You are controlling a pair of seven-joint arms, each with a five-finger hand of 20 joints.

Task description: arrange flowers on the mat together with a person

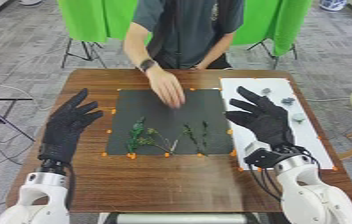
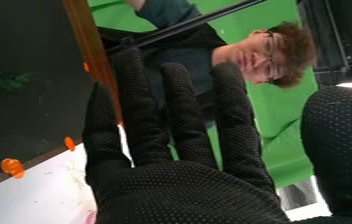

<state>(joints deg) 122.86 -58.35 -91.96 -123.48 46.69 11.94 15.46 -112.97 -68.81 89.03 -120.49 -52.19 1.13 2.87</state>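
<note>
In the head view, my left hand is over the table's left side, left of the dark mat, fingers straight and nothing in them. My right hand is open above the white sheet, beside the mat's right edge; in the right wrist view the right hand has its fingers extended and holds nothing. Green sprigs lie on the mat's near half: a leafy one, a branching one and thin ones. A person's hand is over the mat's far part; whether it touches the mat I cannot tell.
On the right lies a white sheet bearing several small grey-green pieces. Orange marks dot the edges of the mat and sheet. The brown table's near edge is close to both arms. The person sits at the far edge.
</note>
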